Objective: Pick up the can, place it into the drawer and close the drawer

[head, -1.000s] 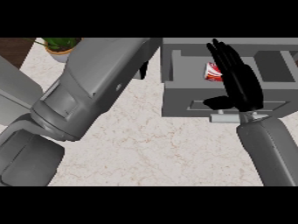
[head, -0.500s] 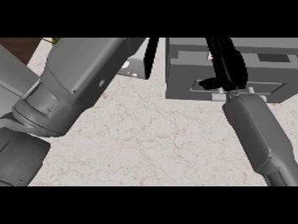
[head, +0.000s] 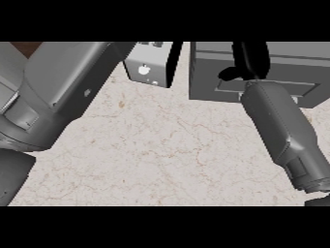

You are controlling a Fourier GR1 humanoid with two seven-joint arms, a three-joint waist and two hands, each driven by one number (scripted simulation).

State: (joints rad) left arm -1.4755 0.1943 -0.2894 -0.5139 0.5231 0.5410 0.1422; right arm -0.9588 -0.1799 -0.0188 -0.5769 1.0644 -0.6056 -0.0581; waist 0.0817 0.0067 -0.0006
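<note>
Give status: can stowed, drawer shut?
Looks nearly done: no can in view, and the grey drawer unit's front appears flush. In hand: the black right hand rests on that front. Left: pulling the hand away. The left hand is out of view.

A single head view looks steeply down, close over the marble counter point(head: 160, 155); both forearms enter from the near edge, the grey drawer unit point(head: 281, 72) far right.
</note>
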